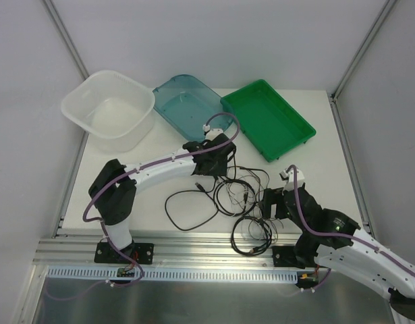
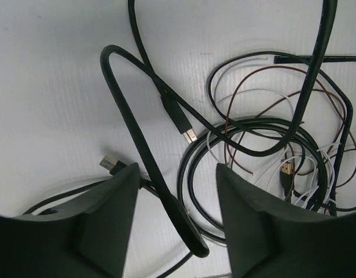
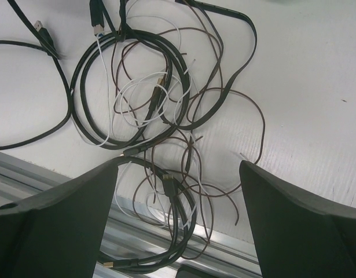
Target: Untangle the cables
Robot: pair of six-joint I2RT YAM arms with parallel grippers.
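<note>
The left gripper [image 2: 178,174], fingers spread, has a black cable [image 2: 138,145] running loose between them, while the right gripper [image 3: 179,168], spread wide, hangs over the cables [image 3: 156,98].

**White table in a pale, closed booth**

A white table [image 1: 315,169] lies between plain pale panels: a back wall [image 1: 214,34] along its far edge, a left wall [image 1: 25,135] and a right wall [image 1: 389,135] along its sides; aluminium struts [image 1: 65,37] rise at the far corners; an aluminium rail [image 1: 207,248] lines the near edge; a brushed metal sheet [image 1: 214,300] lies beyond it; the light is even and soft.
</note>
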